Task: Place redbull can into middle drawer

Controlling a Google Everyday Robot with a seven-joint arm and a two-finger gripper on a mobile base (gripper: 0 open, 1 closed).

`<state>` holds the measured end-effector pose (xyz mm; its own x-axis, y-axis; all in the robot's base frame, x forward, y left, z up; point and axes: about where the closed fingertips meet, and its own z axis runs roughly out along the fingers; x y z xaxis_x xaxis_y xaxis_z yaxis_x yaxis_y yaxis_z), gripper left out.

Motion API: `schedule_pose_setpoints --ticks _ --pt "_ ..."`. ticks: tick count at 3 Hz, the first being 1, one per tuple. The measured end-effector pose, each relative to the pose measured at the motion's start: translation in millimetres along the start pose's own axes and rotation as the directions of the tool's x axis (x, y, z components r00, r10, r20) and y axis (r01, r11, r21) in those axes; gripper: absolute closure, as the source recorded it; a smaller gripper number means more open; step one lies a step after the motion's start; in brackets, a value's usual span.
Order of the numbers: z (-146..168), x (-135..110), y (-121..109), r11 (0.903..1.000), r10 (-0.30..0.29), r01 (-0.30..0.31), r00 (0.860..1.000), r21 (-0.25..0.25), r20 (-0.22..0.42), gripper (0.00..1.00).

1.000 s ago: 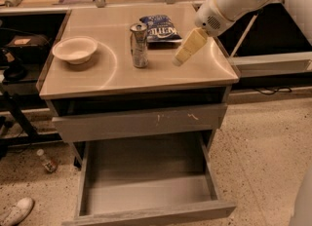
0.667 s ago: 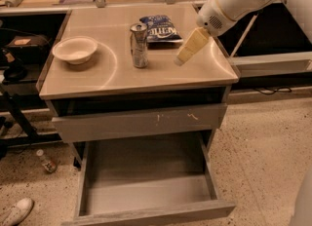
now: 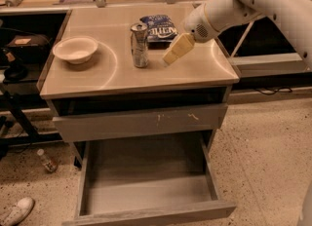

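The redbull can [image 3: 140, 45], slim and silver with a shiny top, stands upright on the cabinet's top, near the middle. My gripper [image 3: 174, 50], with cream-coloured tips, hangs from the white arm just to the right of the can, a short gap away, at about the can's height. The middle drawer [image 3: 146, 195] is pulled out wide below. Its flat grey floor is bare and its plain front panel faces me.
A white bowl [image 3: 75, 49] sits on the left of the top. A blue chip bag [image 3: 158, 27] lies behind the can. A grey drawer front with pale scratches [image 3: 141, 121] is above the open drawer. A small bottle [image 3: 47, 160] and a shoe [image 3: 17, 211] lie on the floor at left.
My gripper has moved a little to the left and down, closer to the can. The can, the bowl and the drawer have not moved.
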<state>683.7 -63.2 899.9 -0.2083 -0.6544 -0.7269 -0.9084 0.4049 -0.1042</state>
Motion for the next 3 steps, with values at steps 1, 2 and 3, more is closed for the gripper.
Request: schedule_pose_setpoints --ticks 1,2,3 --pt "28 -13 8 0.9992 0.016 -0.013 0.998 -0.037 0.068 0.0" --pt "50 -21 17 0.9969 0.039 -0.031 0.993 -0.072 0.11 0.0" --pt "73 -35 28 0.9929 0.05 -0.034 0.988 -0.114 0.145 0.0"
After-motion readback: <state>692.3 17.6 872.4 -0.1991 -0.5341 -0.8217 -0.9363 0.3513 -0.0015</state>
